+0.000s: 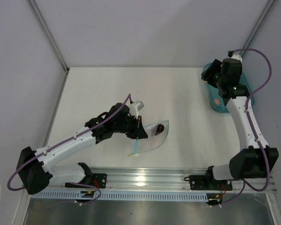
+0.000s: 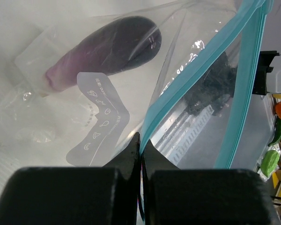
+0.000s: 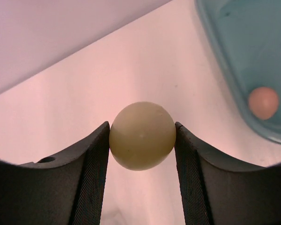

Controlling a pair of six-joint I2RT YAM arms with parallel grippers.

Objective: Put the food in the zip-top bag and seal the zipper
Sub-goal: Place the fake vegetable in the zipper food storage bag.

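Note:
The clear zip-top bag (image 1: 155, 132) lies mid-table with its mouth held up. My left gripper (image 2: 141, 144) is shut on the teal zipper (image 2: 193, 78) strip at the mouth edge. A dark purple oblong food piece (image 2: 107, 46) lies inside the bag, next to its white label (image 2: 100, 118). My right gripper (image 3: 141, 125) is shut on a pale cream ball (image 3: 142, 136), held above the table just left of the teal tray (image 3: 220, 56). A peach-pink ball (image 3: 263, 102) rests in that tray. In the top view the right gripper (image 1: 210, 74) hangs at the tray's far left corner.
The teal tray (image 1: 239, 89) stands at the table's right edge, partly under the right arm. White walls close the table at the back and left. A metal rail (image 1: 145, 177) runs along the near edge.

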